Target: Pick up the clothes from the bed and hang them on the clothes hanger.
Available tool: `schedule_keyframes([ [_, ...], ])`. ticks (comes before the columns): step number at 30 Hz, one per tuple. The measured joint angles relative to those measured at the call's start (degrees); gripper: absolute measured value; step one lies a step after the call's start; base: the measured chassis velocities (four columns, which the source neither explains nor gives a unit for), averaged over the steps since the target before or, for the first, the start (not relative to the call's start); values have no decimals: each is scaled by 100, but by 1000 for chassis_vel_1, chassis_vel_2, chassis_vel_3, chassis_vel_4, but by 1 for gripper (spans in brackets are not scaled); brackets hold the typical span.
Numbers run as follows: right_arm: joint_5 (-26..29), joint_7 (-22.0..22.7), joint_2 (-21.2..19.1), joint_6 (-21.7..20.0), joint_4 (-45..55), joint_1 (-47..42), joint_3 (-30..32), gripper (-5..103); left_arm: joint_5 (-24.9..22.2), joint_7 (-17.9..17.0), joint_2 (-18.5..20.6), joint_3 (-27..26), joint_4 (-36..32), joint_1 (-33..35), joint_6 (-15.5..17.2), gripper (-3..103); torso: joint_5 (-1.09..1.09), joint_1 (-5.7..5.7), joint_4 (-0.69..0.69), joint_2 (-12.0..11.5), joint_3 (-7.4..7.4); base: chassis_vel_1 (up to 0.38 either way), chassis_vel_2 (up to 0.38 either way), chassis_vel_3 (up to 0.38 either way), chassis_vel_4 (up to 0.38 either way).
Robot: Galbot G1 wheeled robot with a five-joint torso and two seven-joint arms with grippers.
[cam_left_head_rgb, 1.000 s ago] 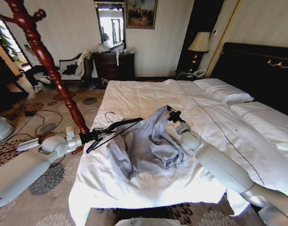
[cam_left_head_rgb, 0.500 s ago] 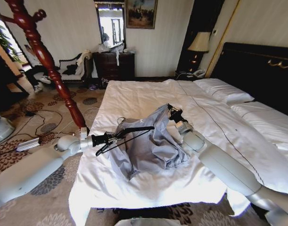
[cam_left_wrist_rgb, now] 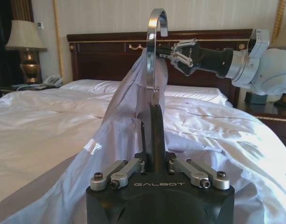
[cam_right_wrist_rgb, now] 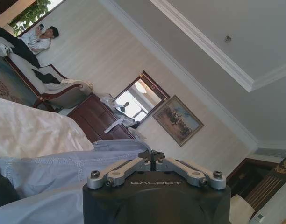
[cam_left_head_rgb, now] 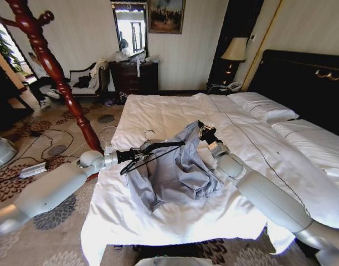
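Observation:
The clothes [cam_left_head_rgb: 175, 172], a light blue-grey shirt, lie bunched on the white bed [cam_left_head_rgb: 158, 113] with one part pulled up into a peak. My right gripper [cam_left_head_rgb: 201, 131] is shut on that peak. In the right wrist view its fingers [cam_right_wrist_rgb: 133, 165] close on the blue cloth [cam_right_wrist_rgb: 63, 172]. My left gripper [cam_left_head_rgb: 127, 155] is shut on the black clothes hanger [cam_left_head_rgb: 158, 148], held level beside the raised cloth. In the left wrist view the hanger's silver hook [cam_left_wrist_rgb: 154, 46] rises before the shirt [cam_left_wrist_rgb: 124, 140], and the right gripper [cam_left_wrist_rgb: 182, 51] is just behind it.
A tall red wooden coat stand [cam_left_head_rgb: 53, 66] rises left of the bed. Cables lie on the patterned carpet [cam_left_head_rgb: 53, 147]. A dark dresser [cam_left_head_rgb: 135, 76] and an armchair [cam_left_head_rgb: 86, 80] stand at the back wall. The black headboard [cam_left_head_rgb: 308, 83] and pillows [cam_left_head_rgb: 263, 105] are on the right.
My left arm has carried the hanger to the right, from beside the bed's edge to right up against the lifted shirt. The right gripper has held the shirt's peak nearly still.

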Motion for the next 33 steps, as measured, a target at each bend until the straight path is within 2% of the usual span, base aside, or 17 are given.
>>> schedule_keyframes([
  [12, 61, 15, -31, -20, 70, -151, 100, 0, -14, -93, -249, 313, 103, -204, 53, 15, 1, 0, -2, 0, 0, 0, 0, 0, 0],
  [24, 137, 15, -52, -27, 21, 1, 71, 0, -220, -121, -73, 311, -249, -170, 104, 15, 1, 0, 1, 0, 0, 0, 0, 0, 0],
  [33, 277, 21, -161, -79, 243, 22, 53, 0, -232, -363, -406, 374, 39, -266, 178, 15, 1, 0, -1, 0, 0, 0, 0, 0, 0],
])
